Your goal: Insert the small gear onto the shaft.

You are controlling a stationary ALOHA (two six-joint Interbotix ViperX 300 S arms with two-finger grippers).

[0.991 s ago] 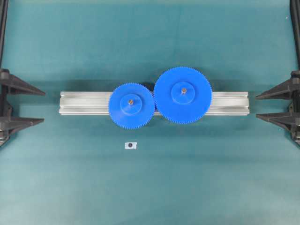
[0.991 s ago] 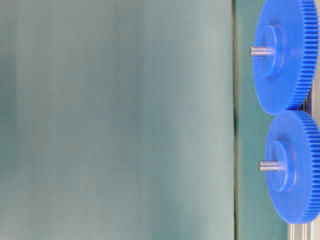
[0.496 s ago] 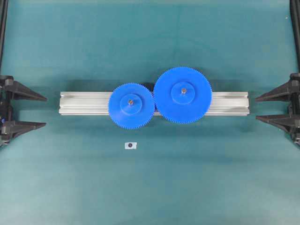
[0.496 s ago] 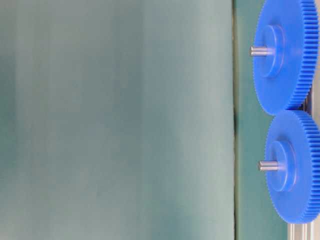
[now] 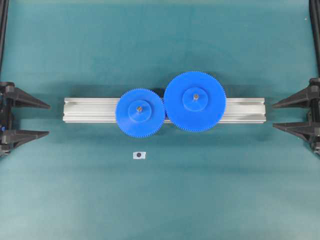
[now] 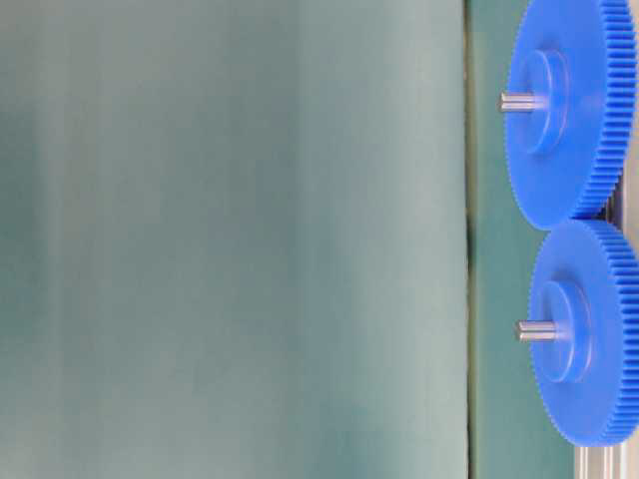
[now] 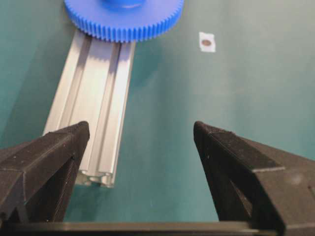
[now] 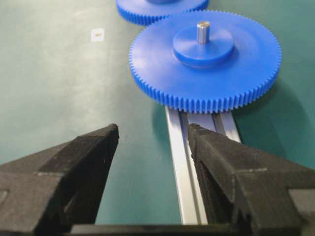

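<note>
Your small gear [image 5: 140,112] sits seated on its shaft [image 5: 139,108], meshing the larger gear [image 5: 195,101]. Both grippers, left [image 5: 27,119] and right [image 5: 295,114], stand apart, empty; insertion appears complete, so only keep clear.

The teal surface [image 5: 160,200] is obstructed mid-way by a silver aluminium rail [image 5: 90,110] bearing two apparently meshed blue toothed gears [image 5: 195,101].

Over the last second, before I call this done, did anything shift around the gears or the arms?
Only the left gripper moved: it lowered slightly near the left edge in the first half second, jaws open, holding nothing. The small blue fine-toothed plastic gear stayed seated over its thin metal shaft on the grooved aluminium rail, meshed with the larger blue gear. The right gripper stayed open at the right edge.
</note>
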